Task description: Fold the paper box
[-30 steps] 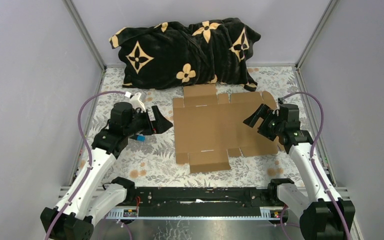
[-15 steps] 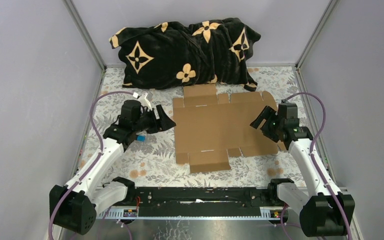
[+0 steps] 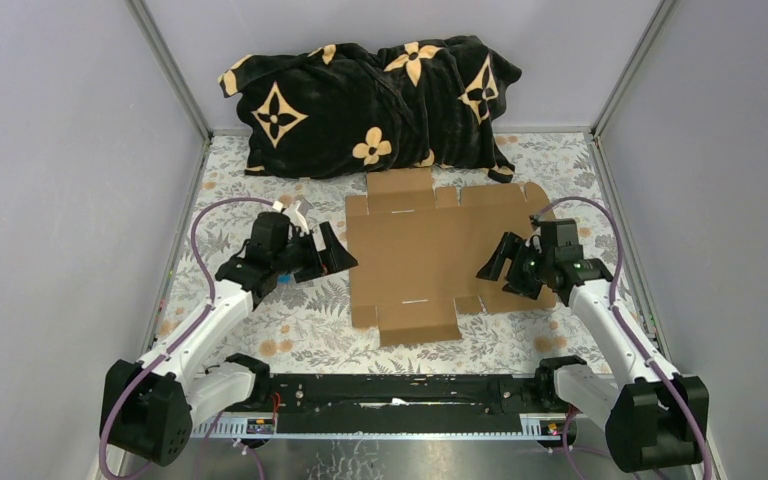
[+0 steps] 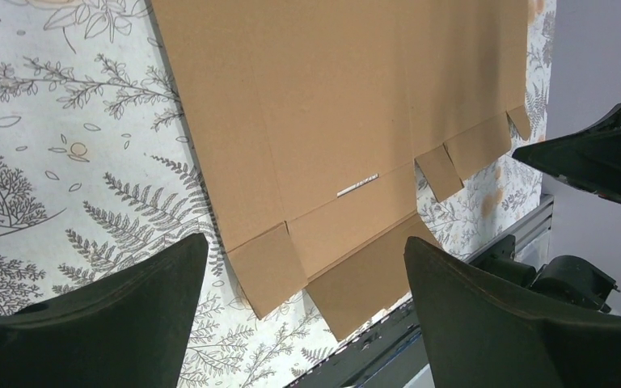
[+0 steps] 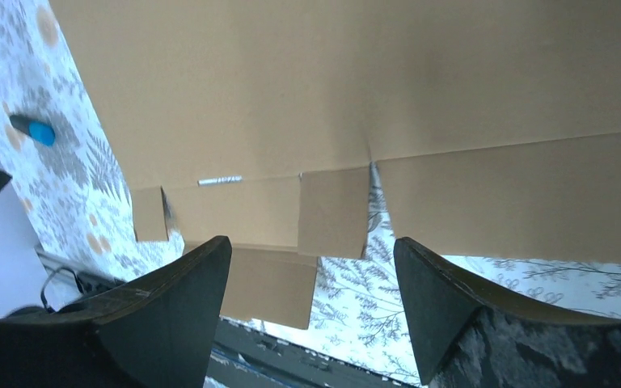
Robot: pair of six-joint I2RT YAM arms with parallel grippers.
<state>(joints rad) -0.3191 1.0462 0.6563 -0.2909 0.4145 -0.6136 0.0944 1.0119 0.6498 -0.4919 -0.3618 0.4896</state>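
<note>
Both arms have closed in on the box [image 3: 430,250] since the earlier frames. The left end effector [image 3: 332,256] has come down lower, staying just beside the box's left edge. The right end effector [image 3: 500,270] has shifted from over the box's right edge to a point further in over its right part and nearer its front edge. The box itself shows no change of position.

Box: a flat die-cut sheet of plain brown cardboard lying unfolded on the bench [image 3: 290,320], with its flaps and tabs spread out. A short pale slot shows near its front edge.

Left end effector [image 4: 305,246]: jaws wide apart with nothing between them. It points across the box [image 4: 331,97] from the left side, towards the front left corner tab.

Right end effector [image 5: 311,242]: jaws apart with nothing held. It sits low over the box [image 5: 331,81], fingers directed at the front tabs. Whether the fingers touch the cardboard cannot be told.

Other items: a black cushion [image 3: 370,95] with tan flower motifs lies behind the box, its front edge just beside the box's rear flap. A small blue item [image 3: 281,278] shows left of the box beneath the left arm. What it is cannot be told.
</note>
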